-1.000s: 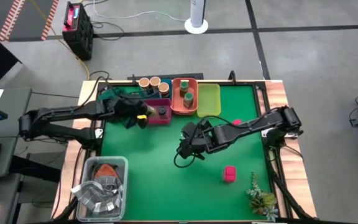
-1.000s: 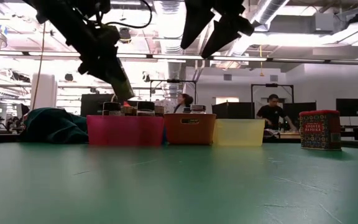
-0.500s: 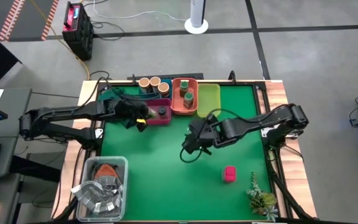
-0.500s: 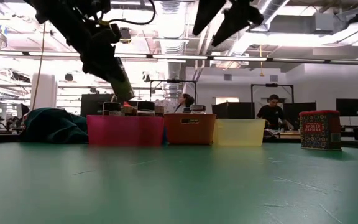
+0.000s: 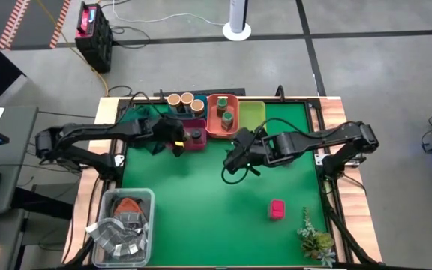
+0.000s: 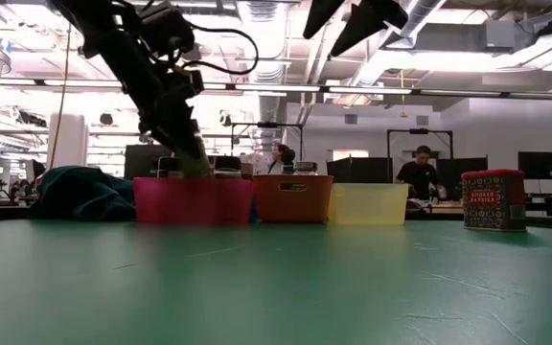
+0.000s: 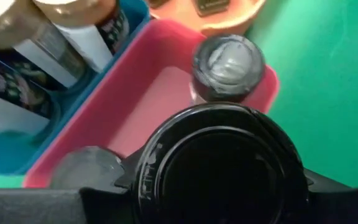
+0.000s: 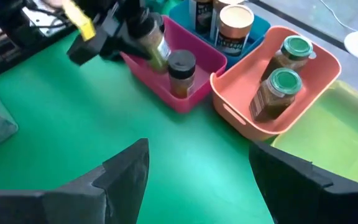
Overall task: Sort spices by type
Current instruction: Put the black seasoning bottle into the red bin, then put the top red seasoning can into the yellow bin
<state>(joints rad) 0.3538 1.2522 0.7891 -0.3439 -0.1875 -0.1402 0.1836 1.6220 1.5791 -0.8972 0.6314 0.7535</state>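
Observation:
My left gripper (image 5: 177, 140) is shut on a dark-lidded jar (image 7: 222, 168) over the magenta tray (image 5: 198, 145). A second dark-lidded jar (image 8: 180, 70) stands in that tray. Two green-topped jars (image 8: 278, 93) stand in the orange tray (image 5: 210, 129), and tan-topped jars (image 5: 180, 100) in the blue tray. The yellow-green tray (image 5: 252, 120) holds nothing I can see. A pink square box (image 5: 277, 209) lies on the mat toward the near right. My right gripper (image 5: 233, 159) hangs open above mid-table, touching nothing. My left gripper pinches the dark-lidded jar by its upper part, at the lid (image 7: 166, 155), between its two fingers. It comes slanting down from the table's left. The jar is tilted (image 8: 153, 43), its lower end down inside the magenta tray; whether it rests on the floor is hidden.
A clear tub of grey packets (image 5: 122, 221) sits at the near left corner and a small plant (image 5: 313, 236) at the near right. A teal cloth (image 6: 80, 192) lies left of the trays. Open green mat spreads across the middle and near side.
My left gripper has carried the dark-lidded jar a little toward the table's right and down into the magenta tray. My right gripper has stayed open, rising and moving toward the far edge and the trays.

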